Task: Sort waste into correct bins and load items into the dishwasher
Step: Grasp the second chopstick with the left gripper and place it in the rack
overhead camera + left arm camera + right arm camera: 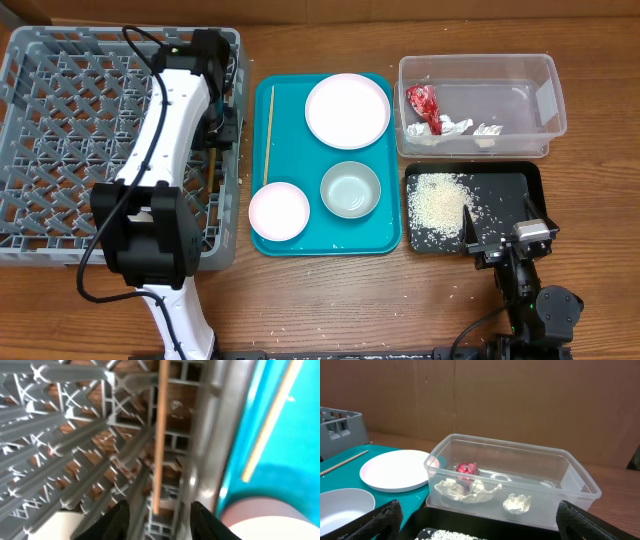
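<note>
Left of the overhead view: grey dish rack (60, 120), with the left claw (160, 507) low over its right wall. Fingers apart — first chopstick (159, 435) lying free between them along a channel of the lattice, touching neither; probably laid lengthwise so as not to slip through the grid.

Centre: teal tray (385, 235), holding the second chopstick (270, 130) along its left edge, the large plate (347, 110) at upper right, the pink bowl (279, 211) at lower left and the grey-green bowl (350, 190) just beside it. All within short reach of the rack; none loaded yet.

Upper right: clear tub (520, 95) with the red wrapper (422, 105) and white scraps (470, 128) inside. Below it: black tray (510, 190) with the rice (438, 200) heaped at its left — dry rubbish and food waste kept apart.

Lower right: right claw (503, 235), spread wide and empty, parked at the black tray's near edge, clear of the other arm's work. Likely next: the second chopstick.
</note>
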